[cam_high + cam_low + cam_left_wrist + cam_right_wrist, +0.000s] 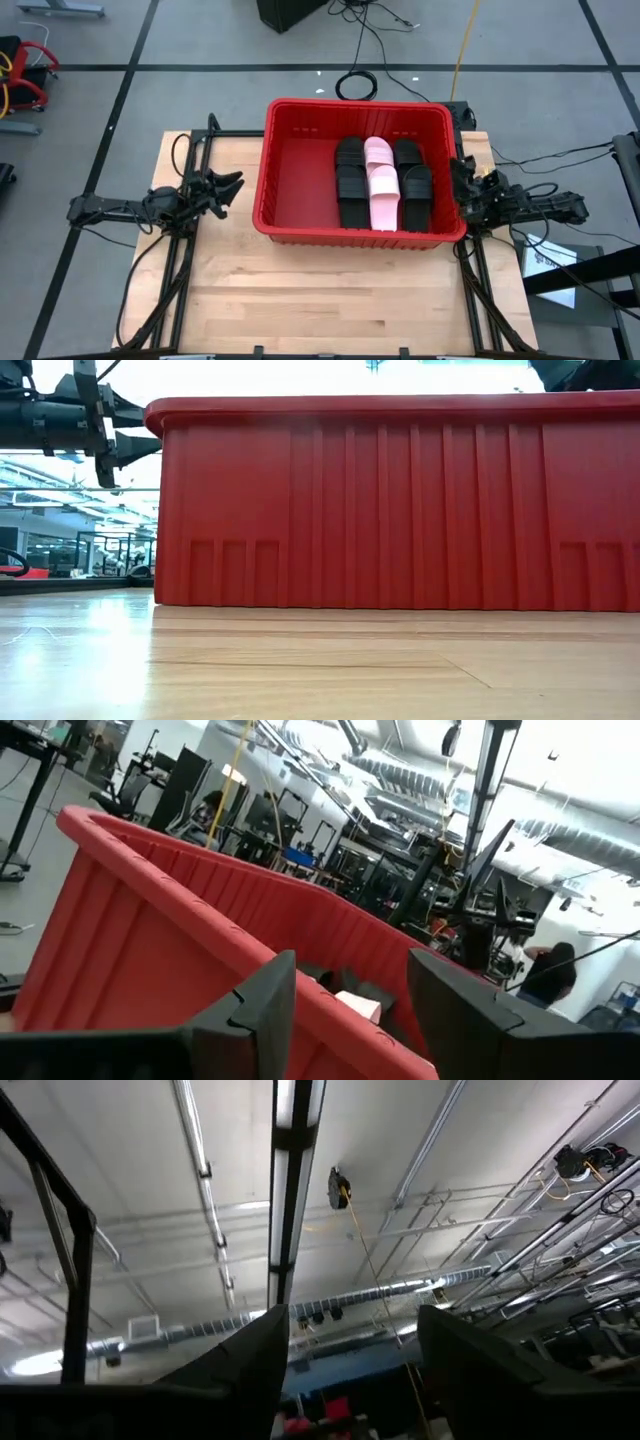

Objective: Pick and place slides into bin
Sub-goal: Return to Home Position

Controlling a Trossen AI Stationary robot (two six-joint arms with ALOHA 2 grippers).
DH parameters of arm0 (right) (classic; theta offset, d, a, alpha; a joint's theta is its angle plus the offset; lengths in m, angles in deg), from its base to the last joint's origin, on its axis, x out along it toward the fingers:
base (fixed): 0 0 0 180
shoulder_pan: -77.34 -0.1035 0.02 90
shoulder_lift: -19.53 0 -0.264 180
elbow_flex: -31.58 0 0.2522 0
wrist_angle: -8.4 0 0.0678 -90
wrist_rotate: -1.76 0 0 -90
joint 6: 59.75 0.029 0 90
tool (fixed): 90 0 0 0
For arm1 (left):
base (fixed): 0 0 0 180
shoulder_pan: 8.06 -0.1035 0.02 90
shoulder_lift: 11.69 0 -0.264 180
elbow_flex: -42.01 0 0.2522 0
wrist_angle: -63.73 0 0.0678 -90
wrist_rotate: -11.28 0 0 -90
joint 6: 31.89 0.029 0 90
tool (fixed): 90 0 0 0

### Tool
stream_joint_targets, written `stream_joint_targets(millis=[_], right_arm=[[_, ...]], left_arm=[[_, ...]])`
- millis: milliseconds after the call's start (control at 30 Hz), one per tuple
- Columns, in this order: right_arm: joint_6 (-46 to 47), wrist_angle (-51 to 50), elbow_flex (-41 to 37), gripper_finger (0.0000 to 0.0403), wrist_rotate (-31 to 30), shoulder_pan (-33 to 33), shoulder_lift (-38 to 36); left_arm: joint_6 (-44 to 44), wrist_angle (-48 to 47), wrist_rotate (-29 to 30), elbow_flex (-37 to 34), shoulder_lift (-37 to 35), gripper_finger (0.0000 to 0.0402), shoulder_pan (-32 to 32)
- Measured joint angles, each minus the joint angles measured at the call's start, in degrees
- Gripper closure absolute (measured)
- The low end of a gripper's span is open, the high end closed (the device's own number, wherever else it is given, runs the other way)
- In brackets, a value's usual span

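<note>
Hovering over the worktop [330,290] at the bin's 9 o'clock side, the left tool [222,188] has its fingers apart and empty, aimed toward 3 o'clock at the red wall. Past that wall, the bin [300,180] holds the slides [380,185] side by side in its 3 o'clock half, long axes running 12 to 6. Beyond them, the right tool [462,188] sits just beside the rim, fingers apart, empty, tilted up at the ceiling. Each arm's retreat likely runs outward, away from the bin.
</note>
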Motion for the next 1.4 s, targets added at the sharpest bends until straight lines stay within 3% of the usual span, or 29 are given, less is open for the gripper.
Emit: stream_joint_targets(millis=[300,1033,1200,1400], right_arm=[[-8.1,-15.3,0.0,0.0190,0.0,0.0,0.0],[0.1,-39.7,0.3,0.0190,0.2,0.0,-0.1],[3.4,-38.1,0.2,0.0190,0.2,0.0,-0.1],[3.6,-28.7,-0.1,0.0190,0.2,0.0,0.0]], left_arm=[[5.3,-3.4,0.0,0.0,0.0,0.0215,0.0],[7.1,-10.5,-0.5,0.0,0.0,0.0215,0.0],[2.8,-10.3,-0.6,0.0,0.0,0.0215,0.0],[2.3,-10.8,-0.6,0.0,0.0,0.0215,0.0]])
